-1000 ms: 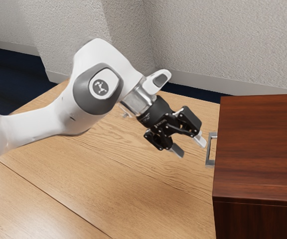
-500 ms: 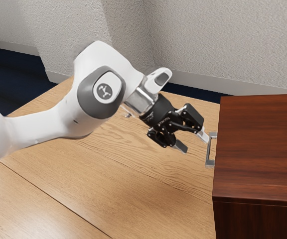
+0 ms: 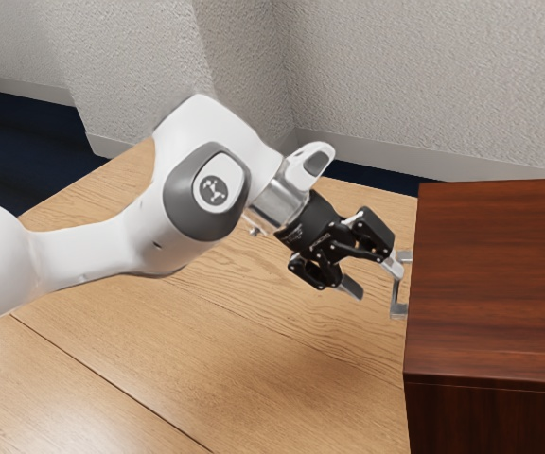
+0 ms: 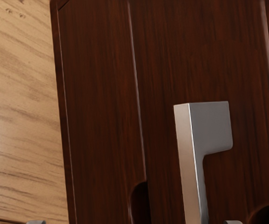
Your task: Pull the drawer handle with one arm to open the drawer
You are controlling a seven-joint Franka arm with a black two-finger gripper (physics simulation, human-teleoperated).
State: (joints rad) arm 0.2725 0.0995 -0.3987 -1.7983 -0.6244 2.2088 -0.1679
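Observation:
A dark wooden cabinet (image 3: pixel 490 274) stands on the table at the exterior view's right. Its silver bar handle (image 3: pixel 400 284) sticks out from the face turned toward the arm. My black gripper (image 3: pixel 377 278) is open right at the handle, one finger by the handle's upper end and the other lower and short of it. In the wrist view the handle (image 4: pixel 190 163) rises close ahead against the dark drawer front (image 4: pixel 102 116), and it lies between my two fingertips (image 4: pixel 232 222) at the lower edge. Neither finger visibly presses on the bar.
The light wooden table (image 3: pixel 216 359) spreads under the arm and toward the front of the exterior view. A grey wall (image 3: pixel 424 66) with a pale skirting board runs behind the table and cabinet, with dark blue floor (image 3: pixel 17 132) at the left.
My hand has moved toward the exterior view's right, from a short gap before the handle to right at it. The fingers stay open. The cabinet and handle have not moved.

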